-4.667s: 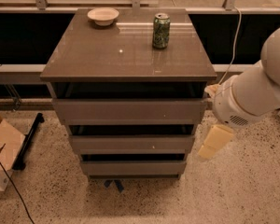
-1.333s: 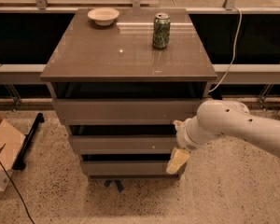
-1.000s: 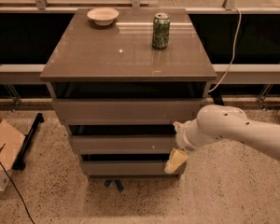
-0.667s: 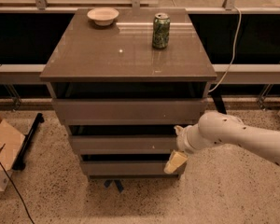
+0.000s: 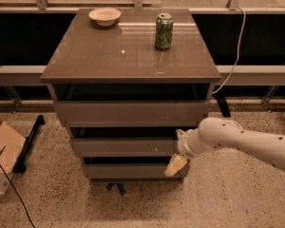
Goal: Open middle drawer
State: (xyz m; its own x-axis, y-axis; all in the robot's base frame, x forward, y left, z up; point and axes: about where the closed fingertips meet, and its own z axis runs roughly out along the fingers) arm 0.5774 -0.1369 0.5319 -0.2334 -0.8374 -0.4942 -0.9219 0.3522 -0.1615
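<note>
The middle drawer [image 5: 121, 147] is a grey-brown handleless front, second of three in the cabinet, narrower than the top front and wider than the bottom one. It sits flush in line with the others. My gripper [image 5: 176, 165] comes in from the right on a white arm. Its cream tip hangs at the drawer's right end, over the gap between the middle and bottom fronts.
The cabinet top [image 5: 85, 56] holds a white bowl [image 5: 104, 16] at the back left and a green can [image 5: 164, 31] at the back right. A cardboard box [image 5: 2, 160] and a black bar [image 5: 29, 136] lie on the floor to the left. A white cable [image 5: 237, 46] hangs at the right.
The arm swung from the cabinet's right side down and left to the middle drawer's right end. In the last second it has crept slightly lower. The drawers have not moved.
</note>
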